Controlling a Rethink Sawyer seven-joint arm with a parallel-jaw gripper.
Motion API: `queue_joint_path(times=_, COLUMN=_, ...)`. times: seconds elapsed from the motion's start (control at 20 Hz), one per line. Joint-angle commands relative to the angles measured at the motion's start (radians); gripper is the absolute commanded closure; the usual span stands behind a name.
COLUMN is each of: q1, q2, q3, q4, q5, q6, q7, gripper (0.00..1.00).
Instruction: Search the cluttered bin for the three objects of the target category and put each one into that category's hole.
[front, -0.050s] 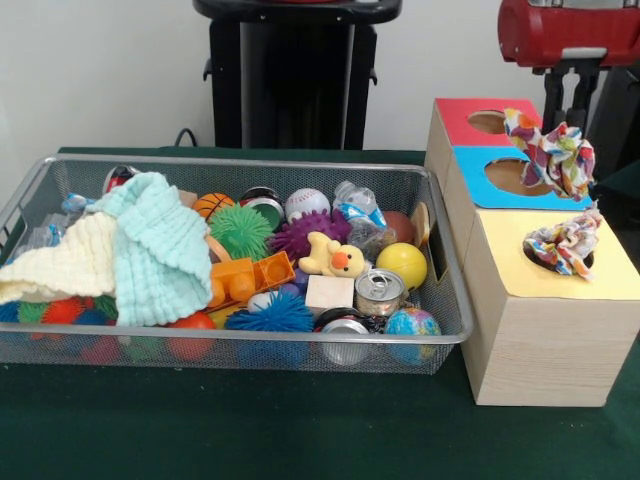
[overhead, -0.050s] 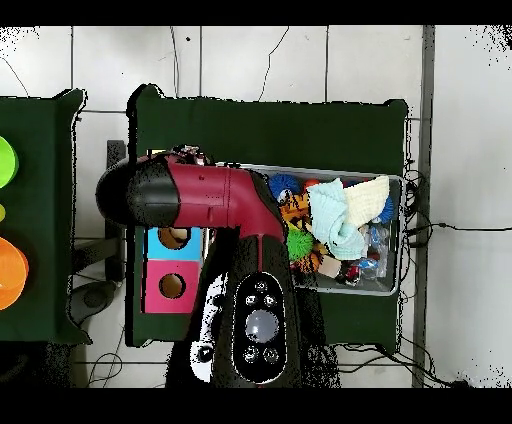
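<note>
Front view: mesh bin (front, -0.050s: 455, 300) holds towels (front, -0.050s: 150, 250), spiky balls, yellow duck (front, -0.050s: 335, 258), cans, globe ball (front, -0.050s: 412, 322) | wooden box (front, -0.050s: 545, 330): patterned cloth (front, -0.050s: 562, 245) in yellow hole, another (front, -0.050s: 555, 155) at blue hole (held by end effector? cannot tell) | no legible writing

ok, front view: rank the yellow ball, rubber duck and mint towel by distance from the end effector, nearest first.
The end effector is at the upper right, above the boxes.
1. yellow ball, at the right end of the bin
2. rubber duck, mid-bin
3. mint towel, in the bin's left half
</note>
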Motion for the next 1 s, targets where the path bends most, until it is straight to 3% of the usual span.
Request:
queue_joint_path(times=0.05, q1=0.0, q2=0.064, q3=0.014, q4=0.098, q5=0.029, q6=0.066, q7=0.232, gripper=1.0)
queue_joint_path(times=1.0, q1=-0.008, q2=0.135, q3=0.049, q4=0.117, q5=0.054, q6=-0.048, q7=0.228, gripper=1.0)
